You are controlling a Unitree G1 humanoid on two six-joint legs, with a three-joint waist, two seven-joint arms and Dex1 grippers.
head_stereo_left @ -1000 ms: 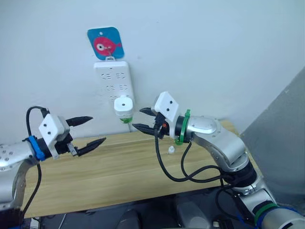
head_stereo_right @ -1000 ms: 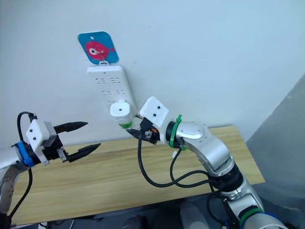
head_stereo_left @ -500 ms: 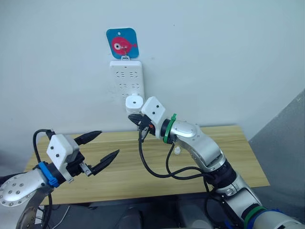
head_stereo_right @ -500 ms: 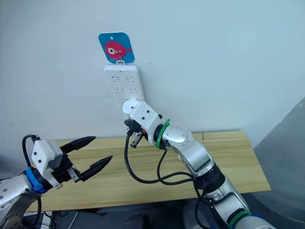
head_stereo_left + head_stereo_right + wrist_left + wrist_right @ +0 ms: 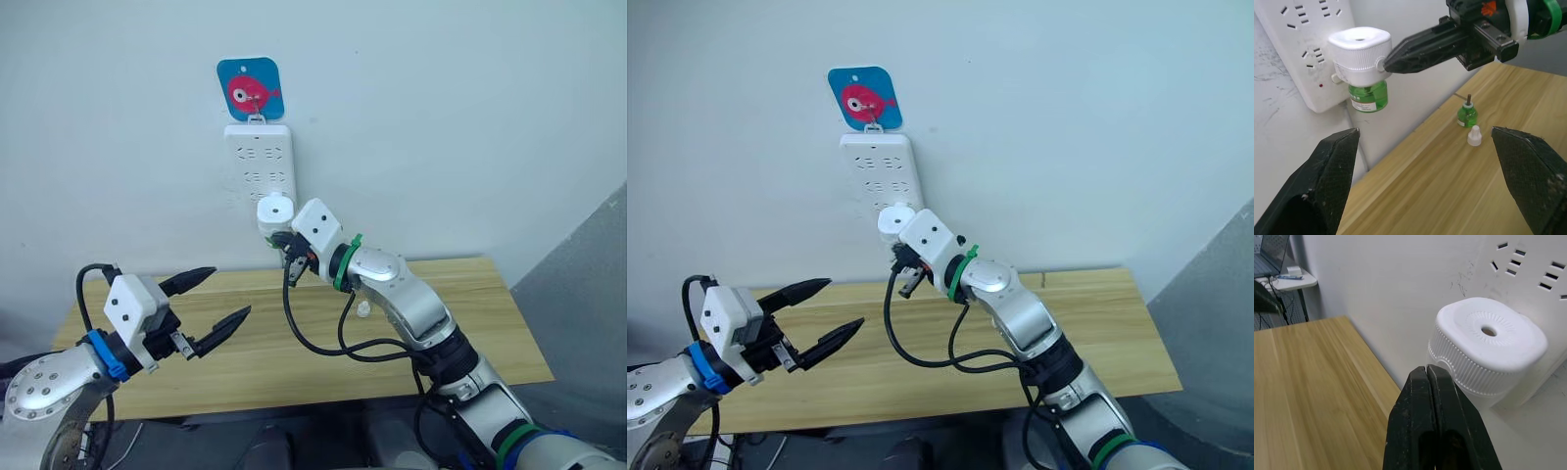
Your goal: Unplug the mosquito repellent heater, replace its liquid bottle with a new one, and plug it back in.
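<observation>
The white mosquito repellent heater sits plugged into the lower end of a white power strip on the wall, with a green liquid bottle screwed in beneath it. My right gripper is shut with nothing between its fingers, and its tip rests against the heater's ribbed side. A second small green bottle with a dark wick stands on the wooden table, with a white cap beside it. My left gripper hangs open over the table's left part, well short of the heater.
A blue tag with a pink fish holds the power strip up. A black cable loops down from my right wrist over the table. A grey panel stands at the right. A side table with a laptop is far off.
My right gripper, open a second ago, has shut and come down to the heater's side. The left gripper has drifted slightly right. The camera has shifted.
</observation>
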